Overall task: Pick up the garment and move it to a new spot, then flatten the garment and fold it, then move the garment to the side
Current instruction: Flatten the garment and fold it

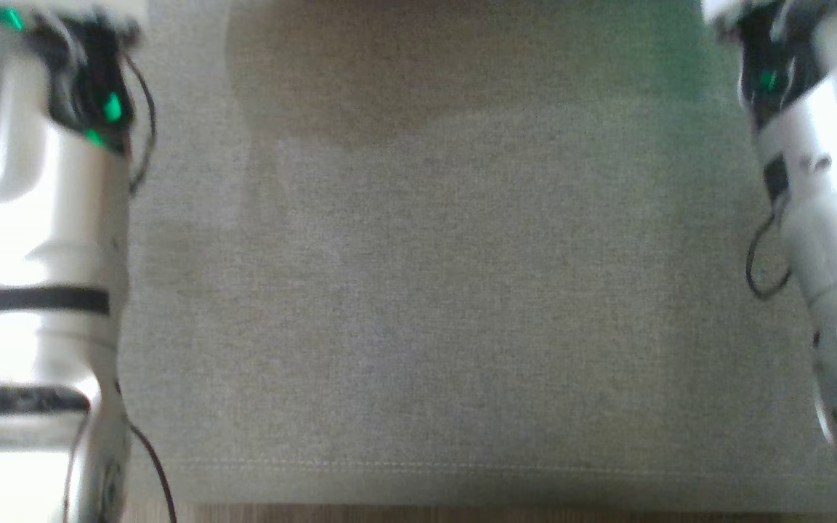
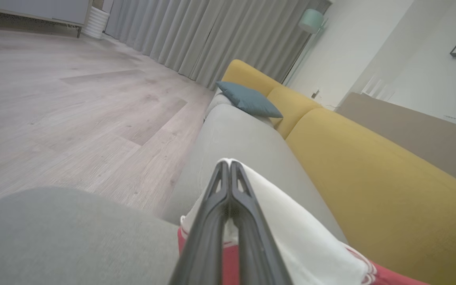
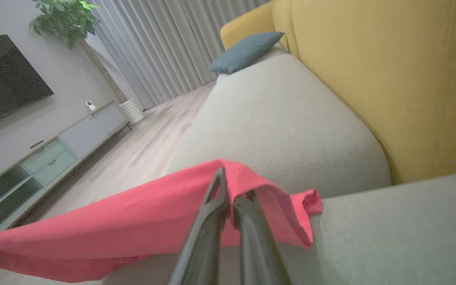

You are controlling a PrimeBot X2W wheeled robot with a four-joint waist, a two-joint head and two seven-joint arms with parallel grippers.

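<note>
Pinching separate edges of the red-and-white garment [image 3: 133,213], the left pincer [image 2: 230,166] and right pincer [image 3: 234,186] held it spread between them over the grey sofa seat [image 3: 283,118], apparently so it could be laid flat.

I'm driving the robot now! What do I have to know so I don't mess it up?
Left gripper: shut on the garment, on a white part with red trim.
Right gripper: shut on a red edge of the garment.
Where: the garment hangs between both grippers by the grey sofa seat; it looks lifted off it.
Done: the garment is picked up.
Left: lay it down at the new spot, flatten it, fold it, then move it to the side.
</note>
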